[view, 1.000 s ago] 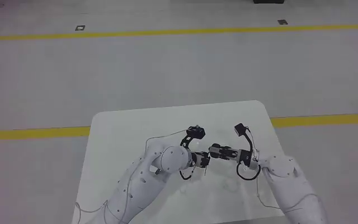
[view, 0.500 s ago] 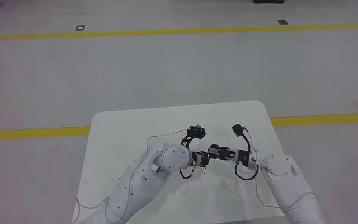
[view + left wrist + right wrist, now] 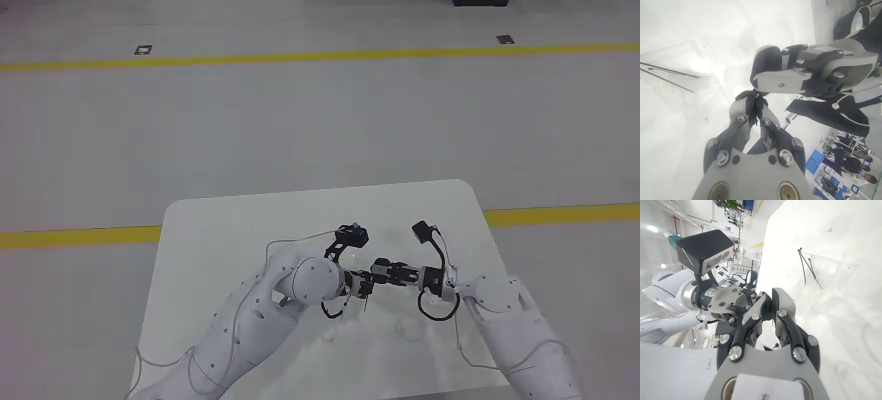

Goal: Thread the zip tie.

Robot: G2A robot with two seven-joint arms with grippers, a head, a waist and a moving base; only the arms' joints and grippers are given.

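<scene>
Looking along your left gripper (image 3: 754,103), you see its rounded grey fingers, padded in crumpled black, pressed together on the thin black plastic zip tie (image 3: 757,122), a sliver of which trails back between them. Your right gripper (image 3: 770,306) meets it tip to tip and likewise nips the strip. Beyond both tips, on the smooth white table (image 3: 220,260), a clear flat plastic tray (image 3: 696,49) holds three spare black ties (image 3: 668,71), straight and slender.

Left hand (image 3: 753,100), right hand (image 3: 770,302) tip-to-tip above table (image 3: 230,260); ties (image 3: 804,266) in tray (image 3: 838,272).
</scene>
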